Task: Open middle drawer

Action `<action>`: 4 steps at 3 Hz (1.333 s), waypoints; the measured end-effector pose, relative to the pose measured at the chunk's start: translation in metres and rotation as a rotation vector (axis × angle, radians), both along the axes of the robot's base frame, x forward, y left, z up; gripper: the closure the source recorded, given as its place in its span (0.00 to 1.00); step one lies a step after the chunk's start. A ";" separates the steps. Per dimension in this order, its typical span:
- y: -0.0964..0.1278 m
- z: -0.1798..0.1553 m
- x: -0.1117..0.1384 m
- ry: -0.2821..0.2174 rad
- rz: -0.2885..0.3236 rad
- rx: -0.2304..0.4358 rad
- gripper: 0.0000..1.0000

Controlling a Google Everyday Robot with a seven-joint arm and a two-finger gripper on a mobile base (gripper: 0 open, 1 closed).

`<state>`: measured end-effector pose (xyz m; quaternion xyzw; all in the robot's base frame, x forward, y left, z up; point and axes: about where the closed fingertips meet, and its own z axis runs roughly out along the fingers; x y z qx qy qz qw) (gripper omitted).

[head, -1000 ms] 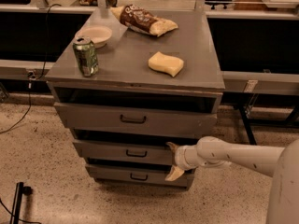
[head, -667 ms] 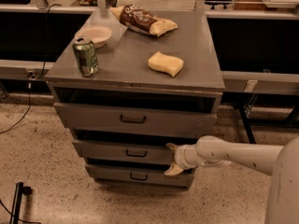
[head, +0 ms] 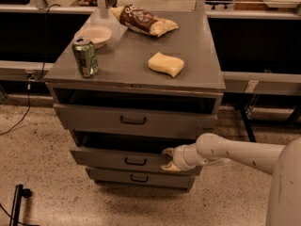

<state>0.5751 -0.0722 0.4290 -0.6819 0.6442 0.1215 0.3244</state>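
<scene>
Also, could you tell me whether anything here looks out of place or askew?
Nothing is spilled or damaged. The gripper sits at the front of the middle drawer, right of its handle, not on it; the top drawer also stands ajar.

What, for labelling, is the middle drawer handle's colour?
Dark handle, camera view; gripper at middle drawer right.

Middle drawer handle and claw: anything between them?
Nothing. Only the middle drawer's bare grey front lies between its handle and the claw, right of it. Seen in camera view.
</scene>
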 end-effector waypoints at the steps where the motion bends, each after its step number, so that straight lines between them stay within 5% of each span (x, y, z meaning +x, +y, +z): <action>1: 0.010 0.008 -0.015 0.040 0.038 0.102 0.69; 2: 0.032 0.031 -0.054 0.050 0.142 0.209 0.52; 4: 0.035 0.030 -0.056 0.054 0.146 0.212 0.05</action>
